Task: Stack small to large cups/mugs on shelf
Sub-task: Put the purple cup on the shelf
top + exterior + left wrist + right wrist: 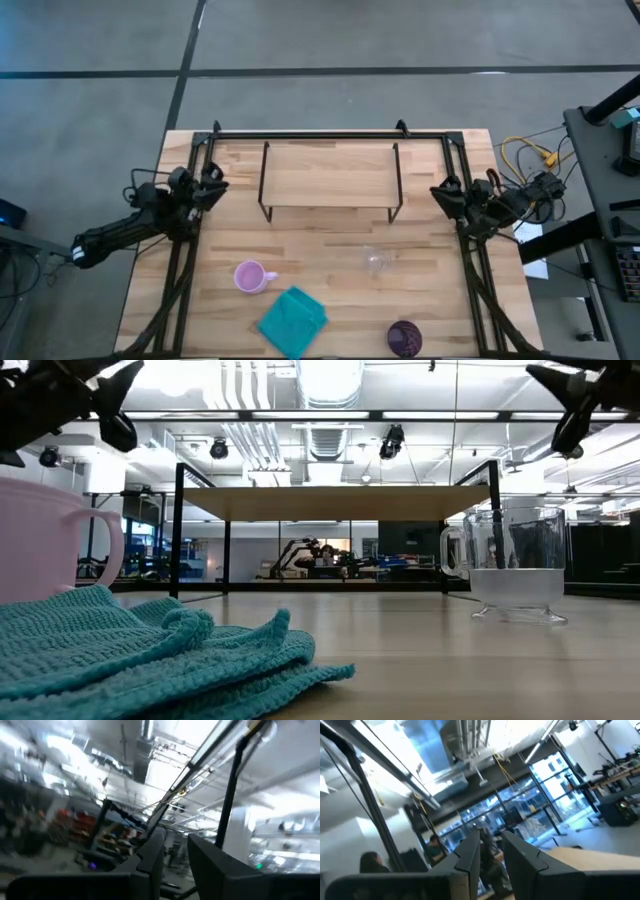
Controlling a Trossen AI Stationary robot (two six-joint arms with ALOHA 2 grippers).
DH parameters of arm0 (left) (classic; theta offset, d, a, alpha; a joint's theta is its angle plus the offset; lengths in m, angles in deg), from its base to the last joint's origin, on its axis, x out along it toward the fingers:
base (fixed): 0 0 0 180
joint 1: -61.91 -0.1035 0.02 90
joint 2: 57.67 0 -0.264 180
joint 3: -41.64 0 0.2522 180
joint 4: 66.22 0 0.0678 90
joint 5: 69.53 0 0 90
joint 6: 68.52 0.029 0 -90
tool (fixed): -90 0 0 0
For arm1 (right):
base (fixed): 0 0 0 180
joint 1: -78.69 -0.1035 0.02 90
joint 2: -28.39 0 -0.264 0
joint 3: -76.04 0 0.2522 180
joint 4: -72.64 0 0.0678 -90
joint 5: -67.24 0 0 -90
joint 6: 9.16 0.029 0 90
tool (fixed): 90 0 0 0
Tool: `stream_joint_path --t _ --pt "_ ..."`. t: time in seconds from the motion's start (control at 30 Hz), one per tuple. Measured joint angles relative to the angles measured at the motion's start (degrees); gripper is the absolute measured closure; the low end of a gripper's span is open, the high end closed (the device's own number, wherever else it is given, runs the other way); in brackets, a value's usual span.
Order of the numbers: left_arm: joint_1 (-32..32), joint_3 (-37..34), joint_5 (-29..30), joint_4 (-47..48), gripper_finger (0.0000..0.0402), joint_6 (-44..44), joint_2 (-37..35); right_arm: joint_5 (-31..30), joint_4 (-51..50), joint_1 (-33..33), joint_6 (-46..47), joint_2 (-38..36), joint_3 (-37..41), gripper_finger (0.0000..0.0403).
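Observation:
In the high view the light-wood shelf (330, 172) stands on thin black legs at the table's far middle. The pink mug (249, 276) stands upright near the left, its handle pointing right. The clear glass cup (376, 262) stands right of centre. The dark purple tumbler (404, 339) stands at the near edge. The low view shows the mug (45, 545), the glass cup (515, 565) and the shelf (335, 502). My left gripper (218, 180) hovers at the table's left edge, and my right gripper (437, 190) at the right edge. Both are raised, slightly open and empty.
A teal cloth (293, 320) lies crumpled near the table's near edge between mug and tumbler, filling the low view's foreground (150, 655). A black outer frame (330, 132) runs along the far edge and both sides. Cables and equipment sit right of the table.

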Motion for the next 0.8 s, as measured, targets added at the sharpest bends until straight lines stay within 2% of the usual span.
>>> stream_joint_path --t 0.13,0.27,0.57,0.8 --pt "0.0 0.1 -2.5 0.0 0.0327 -10.2 1.0 1.3 -1.4 0.0 -2.0 0.8 -3.5 0.0326" --pt "0.0 1.8 -6.7 0.2 0.0327 -16.5 2.5 1.5 -7.6 0.0 -6.3 3.4 -11.1 0.0326" --pt "0.0 9.5 -8.0 -0.1 0.0327 -16.8 8.5 1.6 -33.9 0.0 -8.9 15.9 -36.5 0.0326" --pt "0.0 20.5 -12.2 0.0 0.0327 -16.7 15.6 1.5 -45.8 0.0 -9.1 27.3 -52.7 0.0326"
